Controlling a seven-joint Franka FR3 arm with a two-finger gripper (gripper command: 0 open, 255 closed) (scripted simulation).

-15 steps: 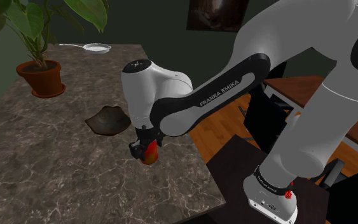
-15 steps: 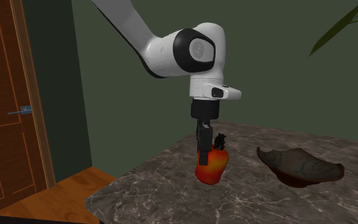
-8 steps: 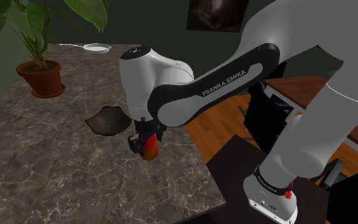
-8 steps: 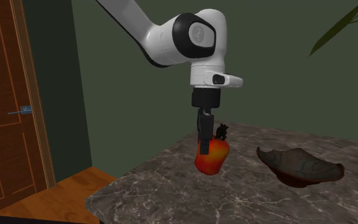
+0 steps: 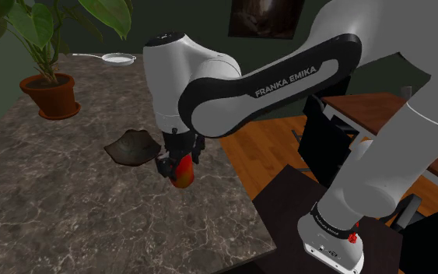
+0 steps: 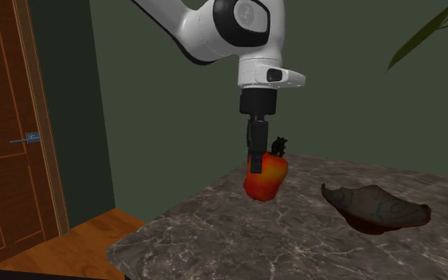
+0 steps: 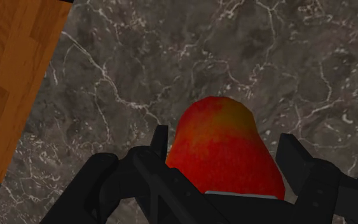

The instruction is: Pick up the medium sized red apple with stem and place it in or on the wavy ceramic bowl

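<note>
Well, the apple [image 6: 266,180] is up in the air now, red shading to orange and hanging with its narrower end down above the near edge of the dark marbled surface [image 5: 69,206]. The end effector [image 7: 226,141] is pinching it from above, one black finger [image 7: 160,141] on each flank, so the fruit hangs below the hand with nothing under it. Gripping it high on the sides seems sensible to me: the underside stays free to go into a dish first. A small dark sprig shows beside the top of the fruit in the second exterior view; I take it for the stem, though it could be part of the far finger.

The bowl [image 5: 134,146], a shallow brown thing with a wavy rim, sits apart from the apple, farther in from the edge and off to the second exterior view's right. I'd guess the height is there so the fruit can pass over that rim without knocking it.

A second ago the apple was low, at or just off the surface. Half a second ago it was partway up, and now it hangs plainly clear. The wrist has risen with it, while the bowl has not shifted. Farther back stand a potted plant [image 5: 51,95] and a little white pan [image 5: 118,57].
</note>
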